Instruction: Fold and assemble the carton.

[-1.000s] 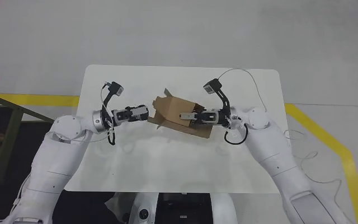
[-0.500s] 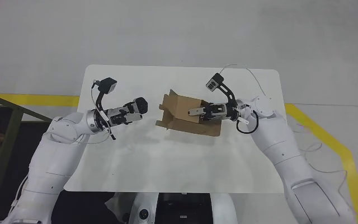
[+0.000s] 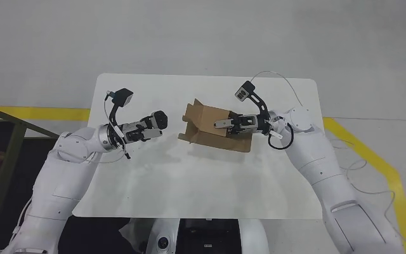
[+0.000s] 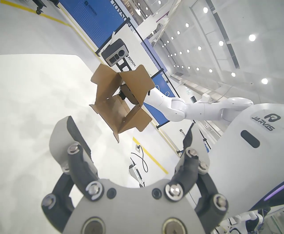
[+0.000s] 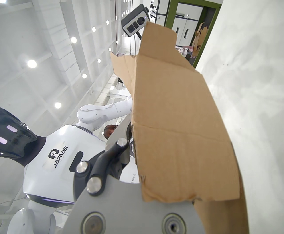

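Carton (image 3: 216, 131) hangs sideways over the middle of the table (image 3: 190, 184), a little right of centre, as a squared-up open tube; its left mouth has four flaps splayed outward, none folded in. Right end effector (image 3: 222, 124) reaches into the tube from the right end and is clamped on the upper wall. In the right wrist view one finger sits against the board and the other is hidden behind it, so the grip is a judgement. Left end effector (image 3: 160, 119) hovers left of the carton, near it but apart, with fingers spread wide and nothing between them, facing the open mouth. Step in hand, as judged: tube erected, end closure not yet begun. The next move calls for the left end effector to close the gap and press the two smaller flaps inward, then the larger pair, while the right side holds the tube square. Writing: the visible carton faces are plain brown with no print; blue wall panels (image 4: 77, 13) in the room behind carry white lettering, not transcribed
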